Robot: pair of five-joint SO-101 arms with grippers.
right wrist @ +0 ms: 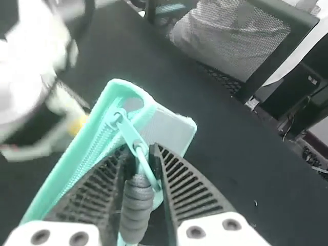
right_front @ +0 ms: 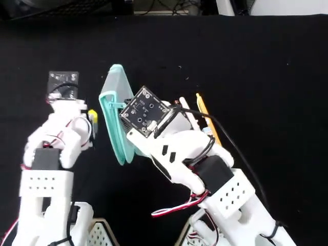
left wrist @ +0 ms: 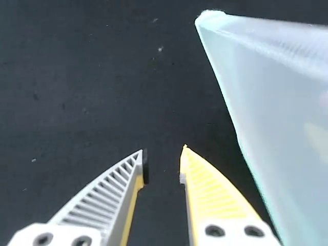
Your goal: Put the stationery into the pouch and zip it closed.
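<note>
The mint-green pouch (right_front: 115, 115) stands on its long edge between the two arms, its zip side facing up. My right gripper (right wrist: 139, 151) is shut on the zipper pull (right wrist: 129, 134) near the end of the zip track. A grey ribbed piece (right wrist: 136, 205) sits between its black fingers. My left gripper (left wrist: 164, 158) hangs open over bare cloth, just beside the pouch's flat side (left wrist: 271, 102), holding nothing. A yellow pen (right_front: 207, 119) and a white pen (right_front: 188, 114) lie on the table behind the right arm.
The table is covered in black cloth (right_front: 256, 66), with free room at the back and right. The pouch's zip side is in view from above, left of the right arm's wrist camera (right_front: 146, 114). A mesh chair (right wrist: 230, 36) stands beyond the table's edge.
</note>
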